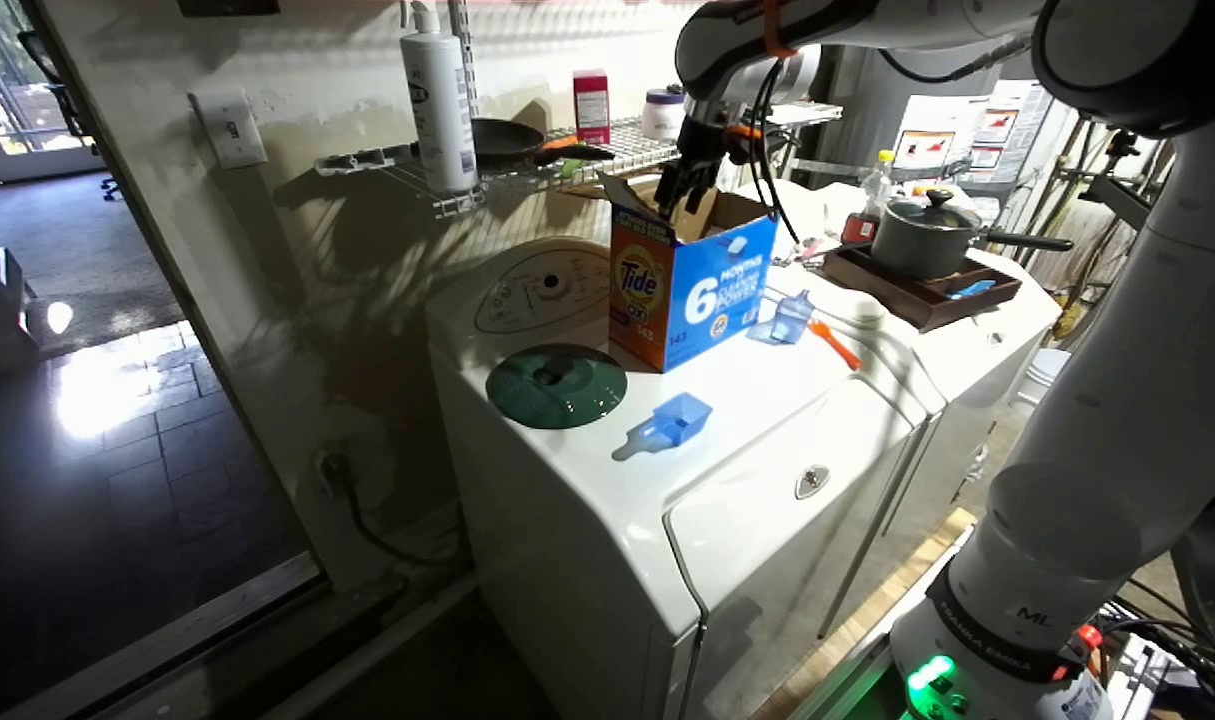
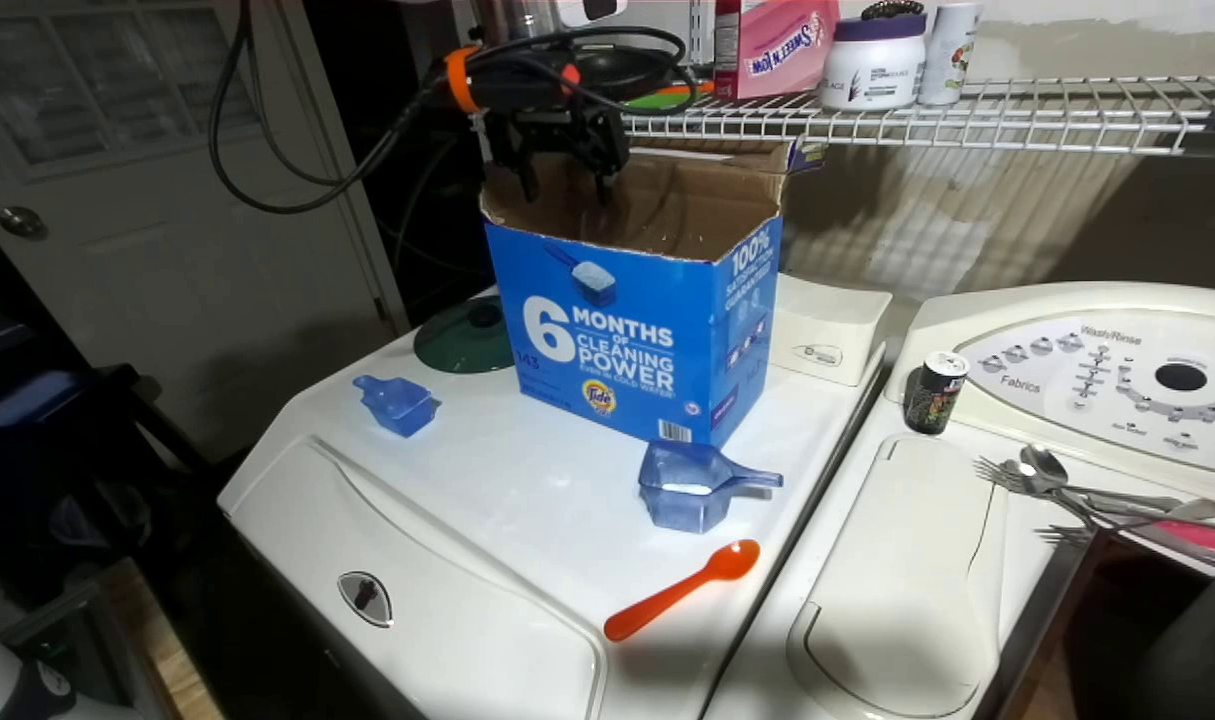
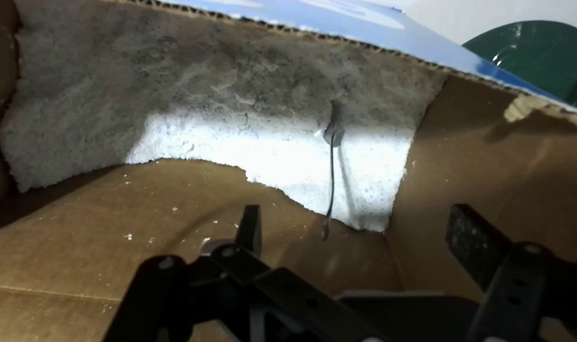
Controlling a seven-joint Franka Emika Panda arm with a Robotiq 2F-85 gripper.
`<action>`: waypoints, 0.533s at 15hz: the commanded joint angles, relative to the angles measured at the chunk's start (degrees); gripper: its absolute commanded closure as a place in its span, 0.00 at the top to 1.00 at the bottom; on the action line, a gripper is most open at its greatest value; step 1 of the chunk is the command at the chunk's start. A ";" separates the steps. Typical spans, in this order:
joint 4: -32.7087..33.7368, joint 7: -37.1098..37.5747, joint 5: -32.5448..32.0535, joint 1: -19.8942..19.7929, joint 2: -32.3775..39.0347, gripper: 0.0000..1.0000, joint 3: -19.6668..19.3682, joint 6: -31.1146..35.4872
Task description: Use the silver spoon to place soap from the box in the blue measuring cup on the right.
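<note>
The silver spoon (image 3: 332, 171) stands tilted in the detergent powder (image 3: 269, 142) inside the Tide carton (image 2: 627, 320), below the gripper (image 3: 357, 213). In the wrist view, its handle points back toward the gap between the jaws, long axis crosswise to the closing line; the grasp likely depends on this alignment. The jaws are wide apart, holding nothing. The blue measuring cup (image 2: 689, 490) on the right rests on the counter (image 2: 507, 500), outside the carton.

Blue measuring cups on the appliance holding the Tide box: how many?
2: a blue measuring cup near the green lid, another blue measuring cup between the Tide box and orange spoon. More might hide behind the box.
</note>
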 commanded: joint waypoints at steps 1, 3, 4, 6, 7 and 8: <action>4.55 -1.57 2.54 -1.64 3.17 1.00 1.02 -3.07; 5.46 -1.26 2.72 -1.98 3.88 1.00 1.18 -3.71; 5.87 -1.11 2.91 -2.17 4.24 1.00 1.28 -3.95; 6.75 -0.87 3.31 -2.46 4.82 0.97 1.47 -4.54; 7.10 -0.92 3.60 -2.62 5.08 0.96 1.61 -4.78; 7.49 -0.74 3.88 -2.72 5.40 0.93 1.74 -4.97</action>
